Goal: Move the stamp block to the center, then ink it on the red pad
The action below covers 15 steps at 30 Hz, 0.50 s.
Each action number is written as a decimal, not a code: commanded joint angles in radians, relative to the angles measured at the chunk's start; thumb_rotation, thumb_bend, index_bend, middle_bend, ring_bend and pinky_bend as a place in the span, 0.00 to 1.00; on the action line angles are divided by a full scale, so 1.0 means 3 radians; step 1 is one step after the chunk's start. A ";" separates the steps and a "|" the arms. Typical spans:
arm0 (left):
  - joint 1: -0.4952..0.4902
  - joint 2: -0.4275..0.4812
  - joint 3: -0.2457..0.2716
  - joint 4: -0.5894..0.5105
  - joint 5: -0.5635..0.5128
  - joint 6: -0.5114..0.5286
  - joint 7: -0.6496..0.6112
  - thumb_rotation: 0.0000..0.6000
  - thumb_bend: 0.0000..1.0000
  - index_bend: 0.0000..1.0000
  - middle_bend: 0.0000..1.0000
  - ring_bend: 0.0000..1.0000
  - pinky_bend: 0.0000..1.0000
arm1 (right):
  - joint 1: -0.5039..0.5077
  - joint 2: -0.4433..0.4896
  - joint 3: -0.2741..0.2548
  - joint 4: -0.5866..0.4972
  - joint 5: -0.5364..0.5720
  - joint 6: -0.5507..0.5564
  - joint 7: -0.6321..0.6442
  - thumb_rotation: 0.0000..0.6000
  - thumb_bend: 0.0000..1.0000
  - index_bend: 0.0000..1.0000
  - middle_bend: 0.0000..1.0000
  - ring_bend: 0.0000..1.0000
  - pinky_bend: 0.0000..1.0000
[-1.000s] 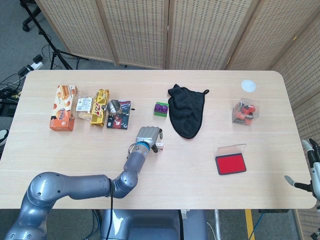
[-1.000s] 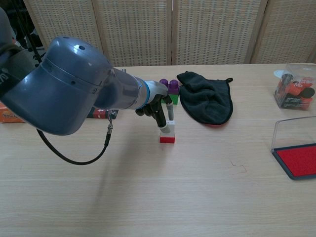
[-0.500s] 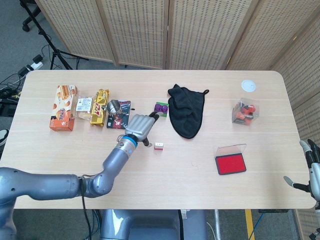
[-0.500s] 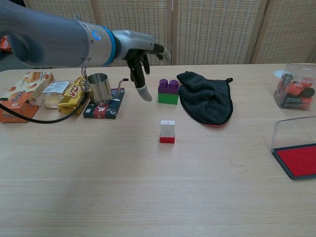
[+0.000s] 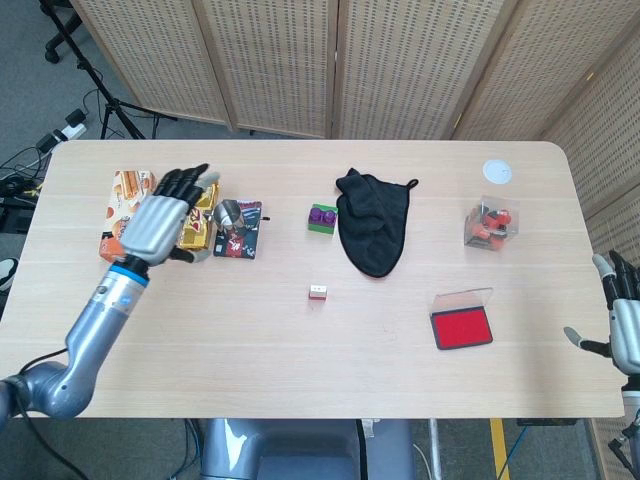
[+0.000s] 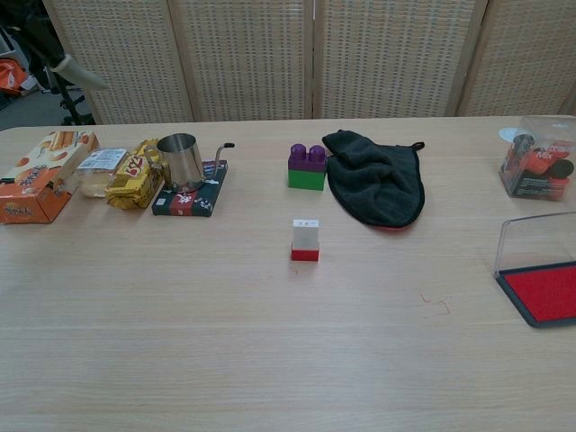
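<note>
The stamp block (image 5: 318, 292), white on top with a red base, stands upright alone near the table's middle (image 6: 305, 240). The red ink pad (image 5: 461, 328) lies to its right with its clear lid tipped up (image 6: 542, 290). My left hand (image 5: 160, 222) hovers raised over the snack packs at the left, fingers spread and holding nothing. In the chest view only a fingertip (image 6: 76, 72) of it shows at the top left. My right hand (image 5: 618, 320) sits off the table's right edge, fingers apart, empty.
An orange snack box (image 6: 40, 175), yellow bars (image 6: 135, 175), and a steel cup (image 6: 181, 160) on a dark packet stand at the left. A purple-green brick (image 6: 307, 166), black cloth (image 6: 378, 182), a clear box of red items (image 6: 538, 167) and a white disc (image 5: 498, 171) lie further back.
My left hand has let go of the stamp block and pulled away up and to the left, over the snacks. The block stays where it was set. The right hand has barely moved.
</note>
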 commanded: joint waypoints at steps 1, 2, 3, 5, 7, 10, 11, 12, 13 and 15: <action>0.0365 0.0277 0.0149 -0.0080 0.0131 0.0285 -0.0266 1.00 0.06 0.00 0.00 0.00 0.00 | 0.0169 0.0096 0.0117 -0.0135 0.0051 -0.0132 -0.0192 1.00 0.00 0.00 0.00 0.00 0.00; 0.0462 0.0324 0.0171 -0.0121 0.0128 0.0380 -0.0315 1.00 0.07 0.00 0.00 0.00 0.00 | 0.0245 0.0130 0.0160 -0.0209 0.0079 -0.0207 -0.0262 1.00 0.00 0.00 0.00 0.00 0.00; 0.0527 0.0359 0.0186 -0.0152 0.0120 0.0442 -0.0344 1.00 0.07 0.00 0.00 0.00 0.00 | 0.0302 0.0154 0.0187 -0.0267 0.0103 -0.0272 -0.0305 1.00 0.00 0.00 0.02 0.00 0.00; 0.0685 0.0449 0.0223 -0.0241 0.0091 0.0580 -0.0418 1.00 0.07 0.00 0.00 0.00 0.00 | 0.0466 0.0219 0.0260 -0.0429 0.0193 -0.0483 -0.0399 1.00 0.00 0.00 0.09 0.01 0.03; 0.0834 0.0544 0.0241 -0.0366 0.0035 0.0699 -0.0515 1.00 0.07 0.00 0.00 0.00 0.00 | 0.0637 0.0261 0.0339 -0.0566 0.0310 -0.0682 -0.0501 1.00 0.00 0.00 0.19 0.08 0.16; 0.1003 0.0651 0.0286 -0.0460 0.0146 0.0900 -0.0538 1.00 0.08 0.00 0.00 0.00 0.00 | 0.0935 0.0239 0.0460 -0.0696 0.0536 -0.0974 -0.0674 1.00 0.00 0.00 0.34 0.28 0.46; 0.1052 0.0666 0.0315 -0.0468 0.0201 0.0961 -0.0513 1.00 0.08 0.00 0.00 0.00 0.00 | 0.1056 0.0216 0.0499 -0.0730 0.0664 -0.1097 -0.0743 1.00 0.00 0.00 0.40 0.36 0.57; 0.1076 0.0669 0.0330 -0.0472 0.0228 0.0987 -0.0504 1.00 0.08 0.00 0.00 0.00 0.00 | 0.1136 0.0197 0.0521 -0.0753 0.0753 -0.1175 -0.0792 1.00 0.00 0.00 0.48 0.45 0.70; 0.1110 0.0673 0.0353 -0.0473 0.0261 0.1009 -0.0498 1.00 0.09 0.00 0.00 0.00 0.00 | 0.1250 0.0168 0.0546 -0.0775 0.0896 -0.1279 -0.0868 1.00 0.00 0.00 0.51 0.48 0.76; 0.1146 0.0686 0.0391 -0.0463 0.0312 0.0989 -0.0520 1.00 0.09 0.00 0.00 0.00 0.00 | 0.1452 0.0101 0.0574 -0.0810 0.1153 -0.1452 -0.0992 1.00 0.00 0.00 0.65 0.61 0.94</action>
